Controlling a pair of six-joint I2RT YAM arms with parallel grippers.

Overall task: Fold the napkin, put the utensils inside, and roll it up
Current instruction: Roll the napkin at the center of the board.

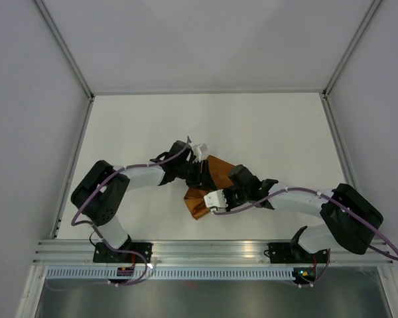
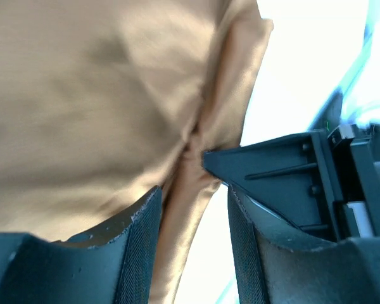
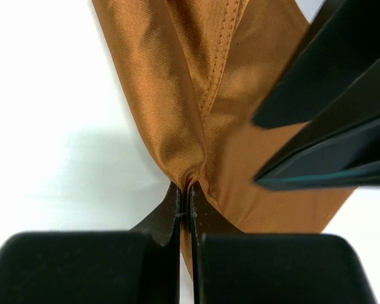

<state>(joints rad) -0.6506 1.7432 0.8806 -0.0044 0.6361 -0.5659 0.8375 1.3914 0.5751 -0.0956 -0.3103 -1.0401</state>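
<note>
The rust-brown napkin is bunched and lifted at the table's middle, between both grippers. My right gripper is shut on a pinched fold of the napkin; in the right wrist view the gripper has its jaws pressed together on the cloth. My left gripper is open. In the left wrist view the gripper has a hanging fold of the napkin between its spread jaws, next to the left finger. No utensils are in view.
The white table is bounded by metal rails on the left and right. The two grippers sit very close together; the left one's dark fingers show in the right wrist view.
</note>
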